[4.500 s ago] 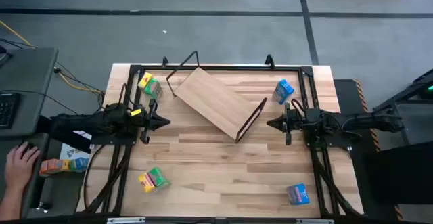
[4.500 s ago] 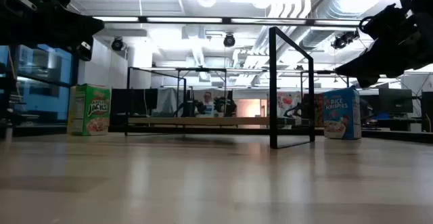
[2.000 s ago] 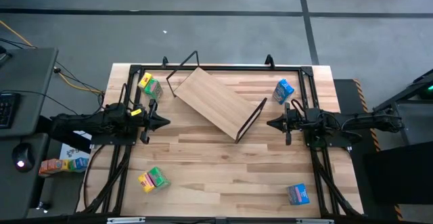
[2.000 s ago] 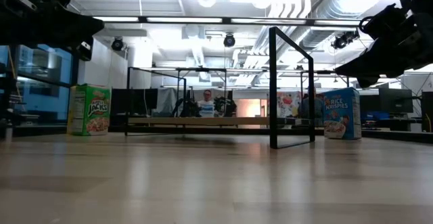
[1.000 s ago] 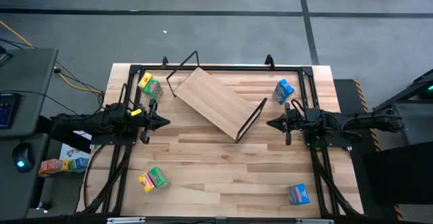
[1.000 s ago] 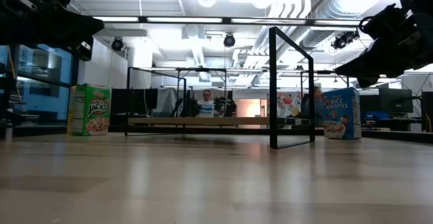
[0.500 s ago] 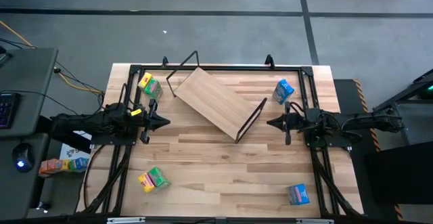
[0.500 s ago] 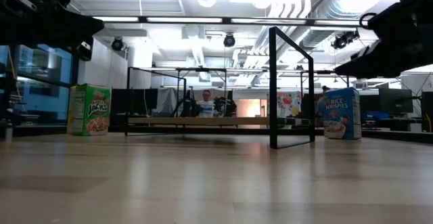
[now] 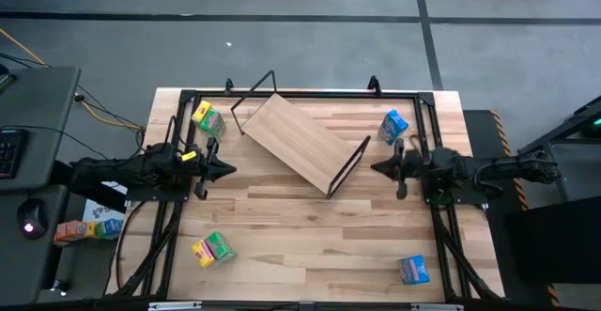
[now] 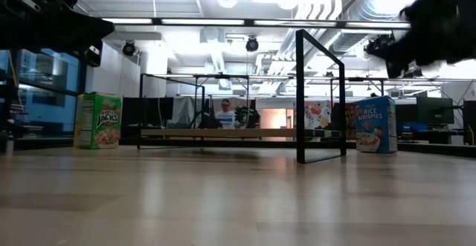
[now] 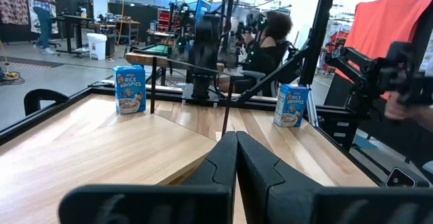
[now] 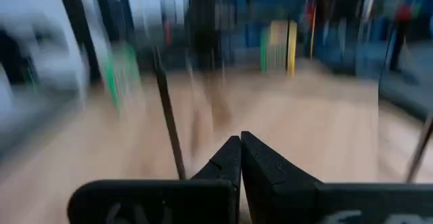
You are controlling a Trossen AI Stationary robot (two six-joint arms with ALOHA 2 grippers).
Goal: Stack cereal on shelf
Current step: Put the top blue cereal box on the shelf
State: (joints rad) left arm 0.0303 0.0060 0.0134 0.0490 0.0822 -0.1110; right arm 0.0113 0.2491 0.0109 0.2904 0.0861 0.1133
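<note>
Shelf (image 9: 302,140) lies between left pincer (image 9: 230,169) and right pincer (image 9: 375,170); both closed.

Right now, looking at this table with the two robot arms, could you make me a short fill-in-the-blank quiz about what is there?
1. The blue cereal box standing nearest the right pincer is printed Rice ____.
2. Both pincers are ____, holding nothing.
3. The wooden shelf lies on the table with ____ boxes on it.
4. The left pincer points toward the ____ arm.

Missing words: Krispies; shut; no; right
</note>
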